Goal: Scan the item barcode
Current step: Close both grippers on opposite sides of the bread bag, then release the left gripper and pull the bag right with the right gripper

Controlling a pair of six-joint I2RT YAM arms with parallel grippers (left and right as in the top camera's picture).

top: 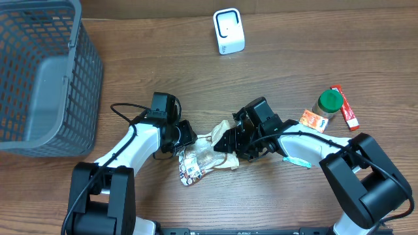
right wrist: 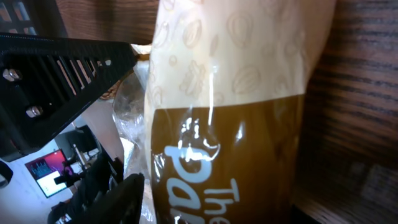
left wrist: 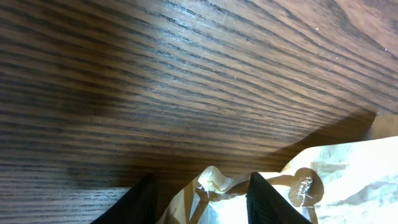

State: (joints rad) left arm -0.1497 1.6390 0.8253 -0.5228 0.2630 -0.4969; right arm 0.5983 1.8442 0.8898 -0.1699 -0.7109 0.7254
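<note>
Snack bag (top: 208,156) between both arms, low over the middle of the tabletop (top: 287,39).
The left fingers (left wrist: 267,202) are part open around the bag's crimped end. The right fingers (top: 228,140) are at its other end, and I cannot tell whether they grip it. The grey mesh basket (top: 39,85) at far left shows its bare floor. The green-lidded jar (top: 328,104) stands at right, its contents unclear. The white scanner (top: 228,31) sits at the far edge.
</note>
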